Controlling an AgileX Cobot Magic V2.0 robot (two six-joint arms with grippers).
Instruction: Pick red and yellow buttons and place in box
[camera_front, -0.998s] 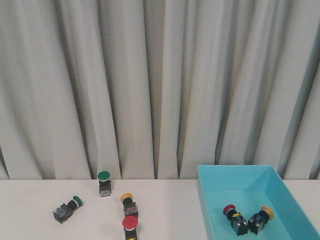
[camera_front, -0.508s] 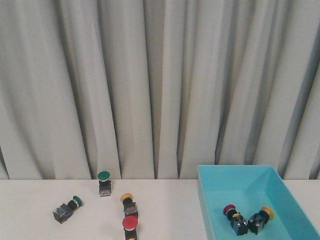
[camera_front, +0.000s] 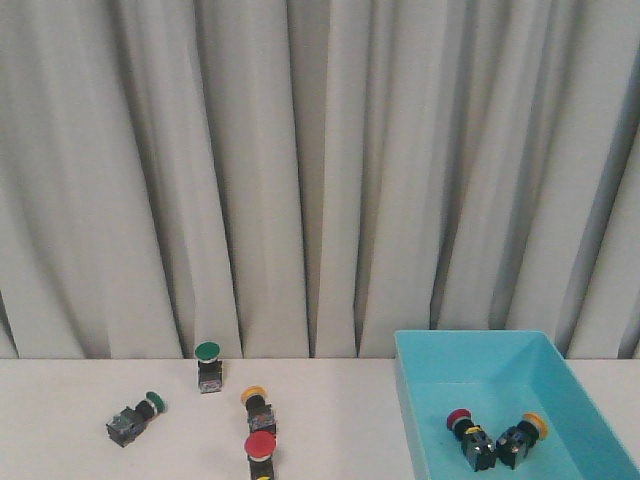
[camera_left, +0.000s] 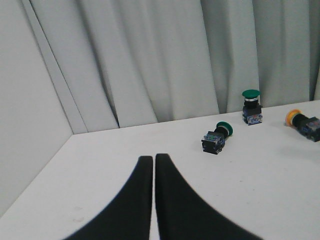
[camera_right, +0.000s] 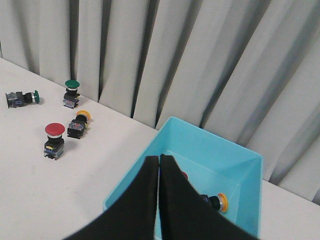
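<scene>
Front view: no arm or claw is seen; a white worktop (camera_front: 330, 420) is backed by a grey pleated curtain (camera_front: 320, 170).
Left claw (camera_left: 153, 159): seen only in the left wrist view; its two dark fingers are pressed together, clenched on nothing, above bare worktop and well apart from every button.
Right claw (camera_right: 158, 159): seen only in the right wrist view; its fingers are likewise closed tip to tip, nothing is held, and it hangs over the near wall of the box.
Box (camera_front: 480, 352): a turquoise bin is set on the right side of the worktop.
Buttons in the box: a red-capped button (camera_front: 467, 433) and a yellow-capped button (camera_front: 523, 435) are lying on the box floor, their dark bodies close together.
Buttons on the worktop: a red button (camera_front: 260, 453) stands upright at the front edge of the front view; a yellow button (camera_front: 257, 406) is lying on its side just behind it.
Green buttons: one green button (camera_front: 208, 365) stands upright near the curtain; another green one (camera_front: 134, 417) is lying on its side further left.
</scene>
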